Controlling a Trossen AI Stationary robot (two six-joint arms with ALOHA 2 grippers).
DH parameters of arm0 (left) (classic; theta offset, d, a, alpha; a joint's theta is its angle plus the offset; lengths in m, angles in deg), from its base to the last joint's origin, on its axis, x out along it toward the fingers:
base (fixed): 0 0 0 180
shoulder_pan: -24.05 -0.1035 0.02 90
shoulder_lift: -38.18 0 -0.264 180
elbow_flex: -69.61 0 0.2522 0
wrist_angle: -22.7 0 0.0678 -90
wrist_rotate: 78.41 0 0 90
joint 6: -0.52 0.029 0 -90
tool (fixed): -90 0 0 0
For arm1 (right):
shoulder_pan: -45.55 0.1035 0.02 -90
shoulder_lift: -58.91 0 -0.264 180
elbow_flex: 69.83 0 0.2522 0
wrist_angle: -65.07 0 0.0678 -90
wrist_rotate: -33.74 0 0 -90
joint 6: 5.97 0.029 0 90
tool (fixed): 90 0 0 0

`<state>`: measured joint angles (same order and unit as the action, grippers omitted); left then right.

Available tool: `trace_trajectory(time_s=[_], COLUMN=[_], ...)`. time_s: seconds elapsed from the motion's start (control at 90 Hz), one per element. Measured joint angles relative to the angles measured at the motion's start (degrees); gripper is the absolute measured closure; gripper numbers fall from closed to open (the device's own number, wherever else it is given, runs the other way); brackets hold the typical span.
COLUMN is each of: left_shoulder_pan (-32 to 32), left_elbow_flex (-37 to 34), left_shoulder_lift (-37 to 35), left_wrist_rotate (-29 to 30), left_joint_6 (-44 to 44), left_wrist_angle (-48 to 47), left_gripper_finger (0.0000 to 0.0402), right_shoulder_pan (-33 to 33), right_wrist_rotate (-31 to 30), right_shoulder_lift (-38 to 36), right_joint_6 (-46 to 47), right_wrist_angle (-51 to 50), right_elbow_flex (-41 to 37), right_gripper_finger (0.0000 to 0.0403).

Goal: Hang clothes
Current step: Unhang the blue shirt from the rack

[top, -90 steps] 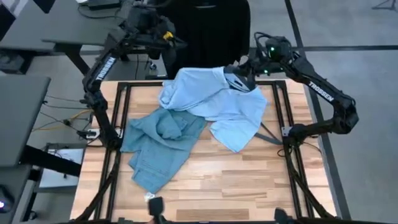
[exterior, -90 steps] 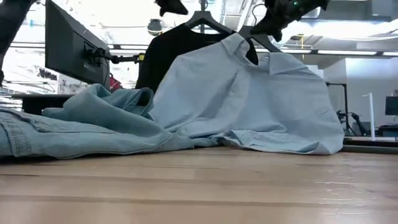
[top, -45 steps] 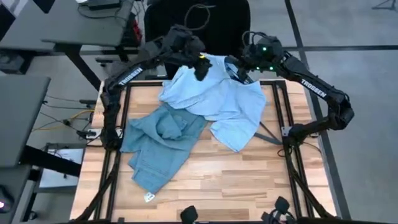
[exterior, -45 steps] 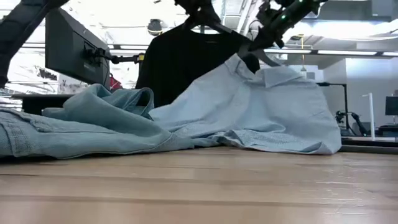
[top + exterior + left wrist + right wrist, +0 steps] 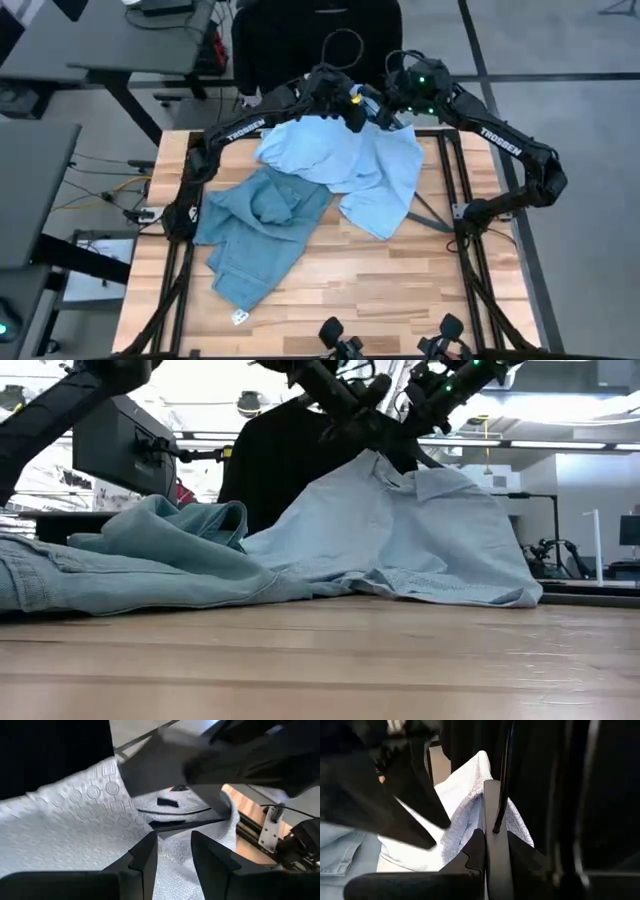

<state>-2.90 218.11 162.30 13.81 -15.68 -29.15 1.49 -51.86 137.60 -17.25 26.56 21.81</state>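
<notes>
While our right gripper [image 5: 385, 112] stays at the far edge of the table [image 5: 350, 290], pinched tight on the grey hanger [image 5: 492, 850] that sits in the collar of the pale blue shirt [image 5: 360, 165], our left gripper [image 5: 355, 112] has swung over from the far left and now sits just beside it, right at the collar. Its fingers [image 5: 145, 857] have a narrow gap and touch the shirt cloth, but we cannot tell if they pinch it. Most of the shirt lies on the table, and its collar end is lifted. It has slid a bit to the far side since before. The jeans [image 5: 255, 235] lie crumpled on the left, same as before. The black t-shirt [image 5: 275, 465] hangs behind the table.
</notes>
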Motion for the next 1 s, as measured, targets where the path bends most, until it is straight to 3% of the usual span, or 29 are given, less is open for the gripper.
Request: trace_trajectory(time_s=[0.267,0.456,0.578,0.711,1.0], left_shoulder_pan=[-0.40,-1.17,-1.30,-1.31,-0.58], left_elbow_flex=[0.04,0.04,-0.39,-0.83,-0.87], left_shoulder_lift=[-0.30,-0.30,-0.30,-0.30,-0.39], left_wrist_rotate=[4.55,1.07,0.18,-4.73,-6.07], left_joint_6=[5.64,7.92,7.10,8.27,13.63], left_wrist_angle=[0.87,1.88,1.29,1.66,7.08], left_gripper_finger=[0.0301,0.0301,0.0301,0.0301,0.0301], right_shoulder_pan=[-0.72,0.40,1.42,1.31,1.51], right_wrist_rotate=[1.57,5.75,5.24,5.94,5.31], right_shoulder_lift=[-0.38,-1.22,-1.18,-1.18,-1.18], right_joint_6=[-3.82,-5.11,-5.14,-5.11,-5.09], right_wrist_angle=[-0.72,0.70,0.30,-0.42,-1.94], right_elbow_flex=[-0.01,-0.04,-0.04,-0.04,0.02], right_gripper_finger=[0.0373,0.0373,0.0373,0.0373,0.0373])
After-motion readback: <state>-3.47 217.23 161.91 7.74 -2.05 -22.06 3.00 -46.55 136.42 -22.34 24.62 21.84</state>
